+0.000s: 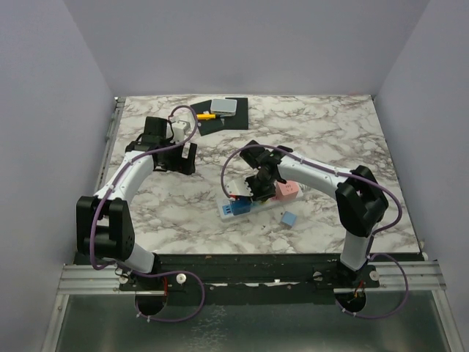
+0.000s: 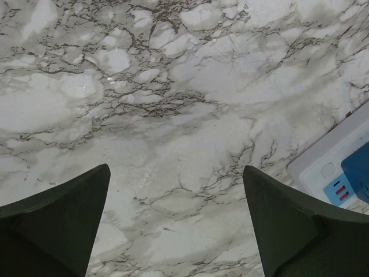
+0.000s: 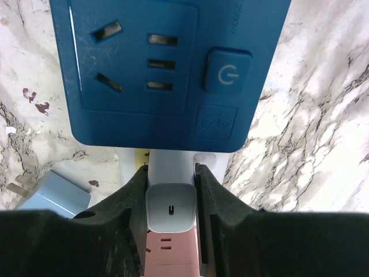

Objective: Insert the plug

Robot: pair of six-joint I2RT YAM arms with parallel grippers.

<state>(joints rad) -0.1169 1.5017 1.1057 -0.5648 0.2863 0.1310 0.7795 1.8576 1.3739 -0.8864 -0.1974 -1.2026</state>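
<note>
the left jaws stand spread wide. the left wrist view shows two dark, matte, wedge-shaped fingers (image 2: pixel 55 225) with only bare table (image 2: pixel 173 115) between them, a glossy white marble pattern with grey veins. to the right of these jaws, cut off by the frame edge, is a rounded corner of the white power strip (image 2: pixel 323 164), with a blue patch (image 2: pixel 337 190) bearing two small red slots.

only the overhead view shows both ends of the strip (image 1: pixel 260 209), lying flat beneath the right jaws, which hide part of it. it also shows a black mat (image 1: pixel 233 119) on the far side of the left jaws, carrying a grey pad (image 1: pixel 225 107) and a small yellow item (image 1: pixel 207 115) too small to make out.

the right jaws are pinching the white plug (image 3: pixel 170 208), a smooth rounded-square face with a tiny dark slot at its centre. from overhead the jaws hide it. just ahead of them sits a hard blue socket block (image 3: pixel 167 69) with angled and straight slots and a square power button (image 3: pixel 228 71). behind the plug, toward the wrist, is a pink block (image 3: pixel 170 257) with small grooves, partly cut off. left of these jaws lies a light-blue cube (image 3: pixel 55 196), half hidden by a finger. overhead, the pink block (image 1: pixel 286 192) and cube (image 1: pixel 289 218) show in full. i cannot tell whether the plug's prongs are seated.
</note>
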